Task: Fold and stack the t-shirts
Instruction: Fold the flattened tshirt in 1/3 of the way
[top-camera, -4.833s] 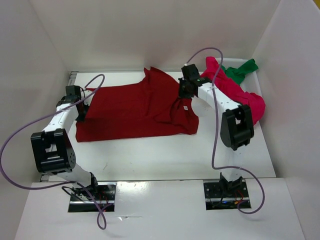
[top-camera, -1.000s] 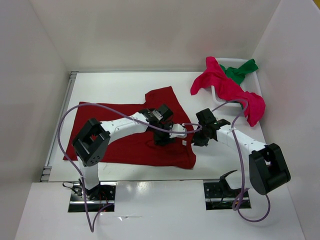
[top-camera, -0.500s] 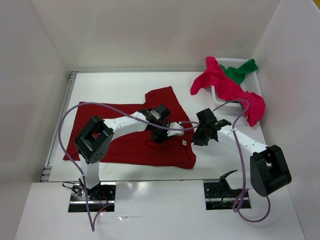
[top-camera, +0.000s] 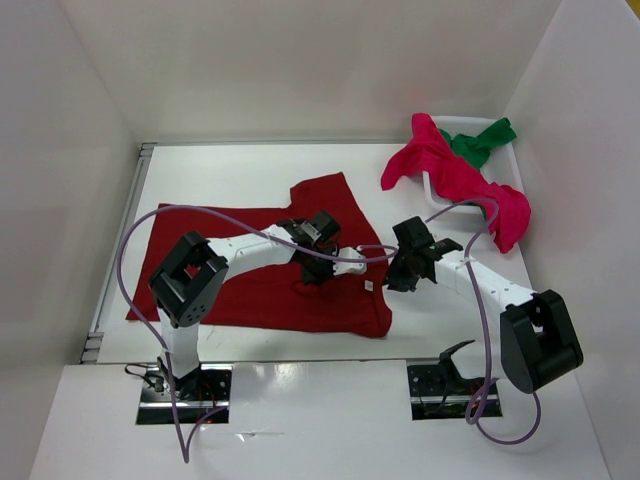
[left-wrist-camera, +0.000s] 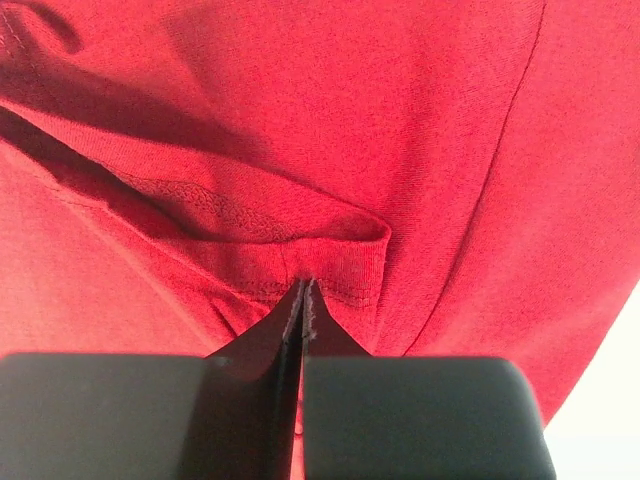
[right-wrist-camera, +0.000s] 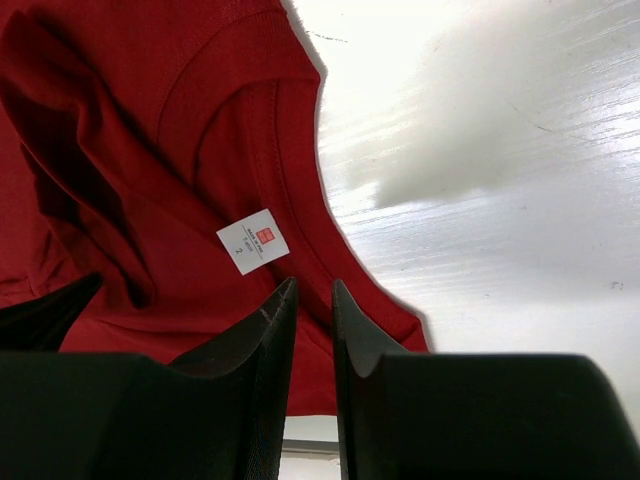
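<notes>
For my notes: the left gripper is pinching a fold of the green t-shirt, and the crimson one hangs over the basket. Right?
Wrong shirt: the left wrist view shows the left gripper pinching a fold of the dark red t-shirt. The crimson t-shirt does hang over the basket.

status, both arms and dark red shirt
Left jaws shut on dark red shirt hem. Right jaws slightly open over collar. Crimson shirt, green shirt away at basket.

I work in what looks like a robotics lab cell: my left arm (top-camera: 245, 250) and right arm (top-camera: 492, 287) stand bolted on metal plates (top-camera: 218, 385) at the near edge of a white desk (top-camera: 240, 175) boxed in by plain white panels (top-camera: 300, 70), purple cables (top-camera: 119, 270) looping from them.
</notes>
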